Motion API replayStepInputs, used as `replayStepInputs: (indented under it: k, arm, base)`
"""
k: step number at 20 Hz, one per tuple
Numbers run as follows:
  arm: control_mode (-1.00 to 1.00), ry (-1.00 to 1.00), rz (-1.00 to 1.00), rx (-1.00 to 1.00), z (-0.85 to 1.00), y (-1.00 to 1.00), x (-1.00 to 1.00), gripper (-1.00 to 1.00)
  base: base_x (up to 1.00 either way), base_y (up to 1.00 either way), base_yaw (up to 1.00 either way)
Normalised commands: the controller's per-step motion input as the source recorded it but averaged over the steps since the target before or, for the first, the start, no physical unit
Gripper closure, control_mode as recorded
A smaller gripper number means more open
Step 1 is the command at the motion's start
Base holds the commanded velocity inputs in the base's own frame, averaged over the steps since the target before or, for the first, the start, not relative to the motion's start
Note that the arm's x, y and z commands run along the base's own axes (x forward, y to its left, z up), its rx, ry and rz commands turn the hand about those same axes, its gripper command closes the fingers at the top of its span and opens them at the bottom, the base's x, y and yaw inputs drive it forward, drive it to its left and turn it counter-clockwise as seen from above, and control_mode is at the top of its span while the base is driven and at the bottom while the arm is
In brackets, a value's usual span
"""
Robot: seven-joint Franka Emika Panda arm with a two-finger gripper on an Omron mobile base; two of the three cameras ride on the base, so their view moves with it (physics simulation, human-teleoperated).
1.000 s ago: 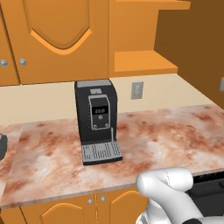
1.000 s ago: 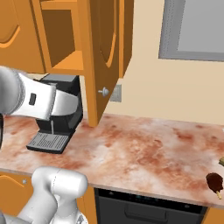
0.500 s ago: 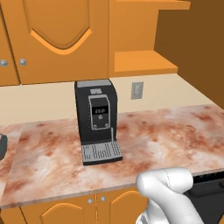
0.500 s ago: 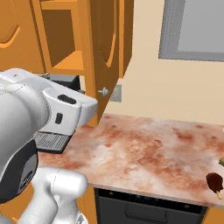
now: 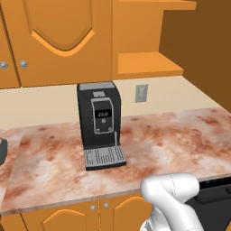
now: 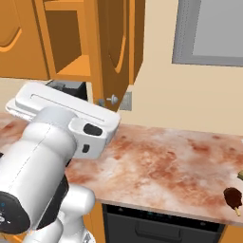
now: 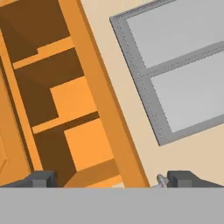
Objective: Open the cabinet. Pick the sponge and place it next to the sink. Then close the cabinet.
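Cabinet (image 7: 65,113) edge between spread fingertips (image 7: 41,178).

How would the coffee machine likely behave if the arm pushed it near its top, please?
The coffee machine looks tall on a modest footprint, so a high push may tip it rather than slide it. Its boxy body looks rigid. The drip tray juts forward, which probably steadies it that way.

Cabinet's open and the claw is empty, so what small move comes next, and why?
Probably turn toward the open cabinet and look along its shelf: the claw is open and holds nothing, and the shelves in the hand view look bare, so the sponge is unlocated.
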Motion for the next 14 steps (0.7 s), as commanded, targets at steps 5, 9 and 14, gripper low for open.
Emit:
replayStepInputs:
  k: [5, 9, 14]
  arm:
    - [-1.00, -0.11, 0.08, 0.02, 0.07, -0.46, -0.21, -1.00]
    - [-1.00, -0.03, 0.20, 0.00, 0.00, -0.23, -0.10, -1.00]
    - [-1.00, 0.00, 0.26, 0.00, 0.00, -0.09, 0.00, -1.00]
  base:
    - [0.00, 0.00, 0.00]
    - [0.00, 0.00, 0.00]
    - [0.00, 0.00, 0.00]
